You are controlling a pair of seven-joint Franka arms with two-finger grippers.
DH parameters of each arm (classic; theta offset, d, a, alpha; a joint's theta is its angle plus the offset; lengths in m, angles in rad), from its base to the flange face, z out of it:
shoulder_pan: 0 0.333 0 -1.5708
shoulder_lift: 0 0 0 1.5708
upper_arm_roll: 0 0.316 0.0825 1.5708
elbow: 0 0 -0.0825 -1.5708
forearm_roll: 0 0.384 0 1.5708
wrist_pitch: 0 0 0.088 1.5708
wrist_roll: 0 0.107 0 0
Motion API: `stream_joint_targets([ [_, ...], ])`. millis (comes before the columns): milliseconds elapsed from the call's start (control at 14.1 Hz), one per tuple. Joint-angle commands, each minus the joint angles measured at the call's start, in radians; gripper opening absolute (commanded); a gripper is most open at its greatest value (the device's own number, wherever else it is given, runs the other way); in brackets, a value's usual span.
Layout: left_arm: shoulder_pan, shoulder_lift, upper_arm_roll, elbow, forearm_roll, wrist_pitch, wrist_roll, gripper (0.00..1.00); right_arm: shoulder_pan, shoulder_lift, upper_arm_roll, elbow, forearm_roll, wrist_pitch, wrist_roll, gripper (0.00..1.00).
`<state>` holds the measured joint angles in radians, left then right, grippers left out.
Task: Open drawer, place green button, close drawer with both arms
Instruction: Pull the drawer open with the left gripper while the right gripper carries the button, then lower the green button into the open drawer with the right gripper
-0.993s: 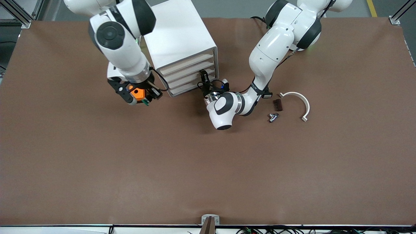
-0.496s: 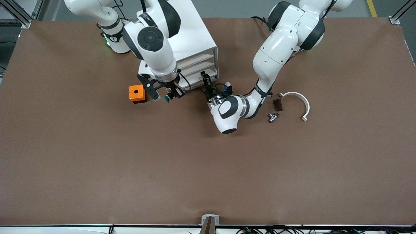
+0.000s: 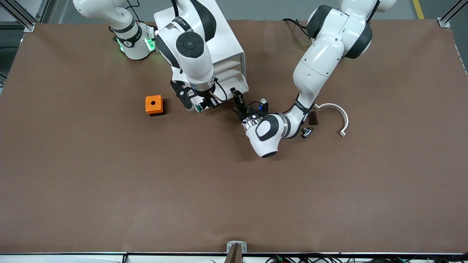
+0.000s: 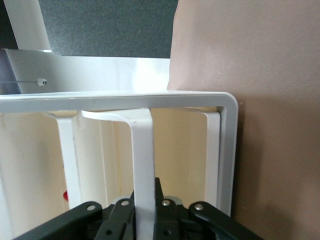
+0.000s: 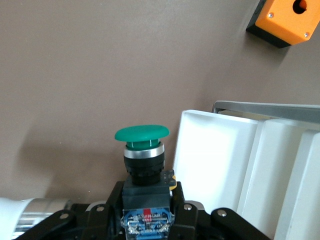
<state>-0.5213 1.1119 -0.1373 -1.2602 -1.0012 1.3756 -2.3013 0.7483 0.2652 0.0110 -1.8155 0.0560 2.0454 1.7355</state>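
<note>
Over the pulled-out white tray drawer [image 5: 220,165], my right gripper [image 5: 145,212] pinches the small, rigid, light green-capped button [image 5: 142,150] by its black body, while my left gripper [image 4: 145,220] is clamped on the drawer's stiff front slat.

Non-task clutter on the brown table [image 3: 109,182]: an orange box [image 3: 154,105] with a round hole in its top face and a black base sits alone toward the right arm's end; it also shows in the right wrist view [image 5: 289,22]. Toward the left arm's end there's a cluster: a white half-ring clamp [image 3: 339,114] lying flat with small tabs at both ends, a small dark brown ridged block [image 3: 312,117] just beside one end of the clamp, and a small metal fitting [image 3: 307,132] near the block, nearer the front camera. The fitting and the clamp lie apart.
</note>
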Motion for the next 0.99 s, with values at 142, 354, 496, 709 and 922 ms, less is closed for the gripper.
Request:
stream_joint_targets([
  [142, 0.064, 0.014, 0.002, 0.019, -0.019, 0.0, -0.007, 0.08, 0.051, 0.034, -0.009, 0.024, -0.005, 0.018, 0.081, 0.0],
  [354, 0.102, 0.014, 0.002, 0.019, -0.019, 0.0, -0.007, 0.09, 0.081, 0.058, -0.011, 0.024, -0.007, 0.036, 0.116, 0.0],
  [496, 0.128, 0.014, 0.002, 0.019, -0.033, 0.016, -0.004, 0.11, 0.101, 0.071, -0.009, 0.021, -0.012, 0.067, 0.159, 0.0],
  [709, 0.147, 0.02, 0.002, 0.019, -0.063, 0.036, -0.003, 0.13, 0.152, 0.117, -0.011, 0.022, -0.028, 0.128, 0.245, 0.0],
  [922, 0.147, 0.02, 0.002, 0.019, -0.063, 0.037, 0.0, 0.16, 0.192, 0.163, -0.009, 0.031, -0.053, 0.183, 0.323, 0.0],
])
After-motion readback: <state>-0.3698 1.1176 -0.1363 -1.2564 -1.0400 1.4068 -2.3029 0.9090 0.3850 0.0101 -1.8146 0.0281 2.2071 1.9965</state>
